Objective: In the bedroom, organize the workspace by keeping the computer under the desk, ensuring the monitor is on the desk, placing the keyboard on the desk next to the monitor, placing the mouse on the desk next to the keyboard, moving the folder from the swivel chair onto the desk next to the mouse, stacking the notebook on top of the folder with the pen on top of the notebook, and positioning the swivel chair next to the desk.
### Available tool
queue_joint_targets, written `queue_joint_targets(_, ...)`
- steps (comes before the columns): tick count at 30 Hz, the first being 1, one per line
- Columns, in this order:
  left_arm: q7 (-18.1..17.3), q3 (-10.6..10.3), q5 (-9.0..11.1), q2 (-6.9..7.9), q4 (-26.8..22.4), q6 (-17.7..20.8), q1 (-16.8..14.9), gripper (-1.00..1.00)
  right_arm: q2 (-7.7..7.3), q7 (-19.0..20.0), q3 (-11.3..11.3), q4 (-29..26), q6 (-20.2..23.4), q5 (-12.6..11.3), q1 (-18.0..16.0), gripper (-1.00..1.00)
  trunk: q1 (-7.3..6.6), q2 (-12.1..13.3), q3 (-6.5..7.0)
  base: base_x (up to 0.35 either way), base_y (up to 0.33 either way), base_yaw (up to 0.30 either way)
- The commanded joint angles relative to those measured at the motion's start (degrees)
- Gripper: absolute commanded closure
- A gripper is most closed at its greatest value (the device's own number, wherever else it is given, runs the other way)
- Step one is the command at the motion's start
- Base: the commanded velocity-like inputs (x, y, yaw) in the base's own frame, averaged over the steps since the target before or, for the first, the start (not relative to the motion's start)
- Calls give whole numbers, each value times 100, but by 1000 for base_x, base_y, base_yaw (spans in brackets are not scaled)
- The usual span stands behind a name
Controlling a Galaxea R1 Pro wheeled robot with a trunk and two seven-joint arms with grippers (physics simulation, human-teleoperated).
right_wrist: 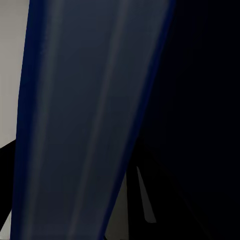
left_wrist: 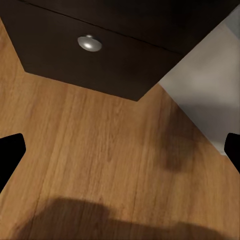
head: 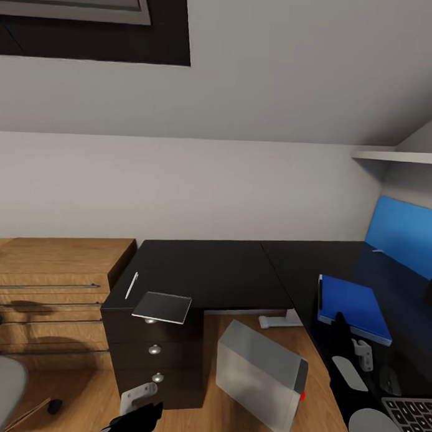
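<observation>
Blue folder [head: 355,307] lies flat on tabletop [head: 239,270], right claw [head: 340,329] at its near edge; open or shut, cannot tell. Notebook [head: 162,307] and pen [head: 132,285] sit far from folder, over drawers. Left claw [left_wrist: 120,155] open, low by drawers. Next, I think: grab notebook, stack on folder.

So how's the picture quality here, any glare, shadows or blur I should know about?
Head view: evenly lit and sharp; the glossy black desk mirrors the blue wall panel. Left wrist view: crisp, with a soft dark shadow across the wood floor. Right wrist view: very dark and blurred, a close blue surface out of focus.
</observation>
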Motion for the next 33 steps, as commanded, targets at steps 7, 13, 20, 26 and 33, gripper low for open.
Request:
queue_joint_targets(7,58,-26,62,7,-9,5,-5,-100,-2,16,-2,37,-3,-67,0,100,-110,198,82,0,0,0)
queue_joint_targets(13,58,-25,60,7,-9,5,-5,-100,-3,15,6,35,-3,-66,1,100,-154,278,118,0,0,0)
queue_joint_targets(20,58,-27,68,7,-9,5,-5,-100,-2,4,15,28,-3,-65,0,100,-176,318,136,0,0,0)
queue_joint_targets(26,56,-27,68,7,-9,12,-5,-100,-3,-15,21,26,-6,-65,1,100,-176,318,136,0,0,0)
queue_joint_targets(33,51,-45,68,5,-9,14,-5,-100,4,-20,33,18,-12,-65,3,100,-176,318,136,0,0,0)
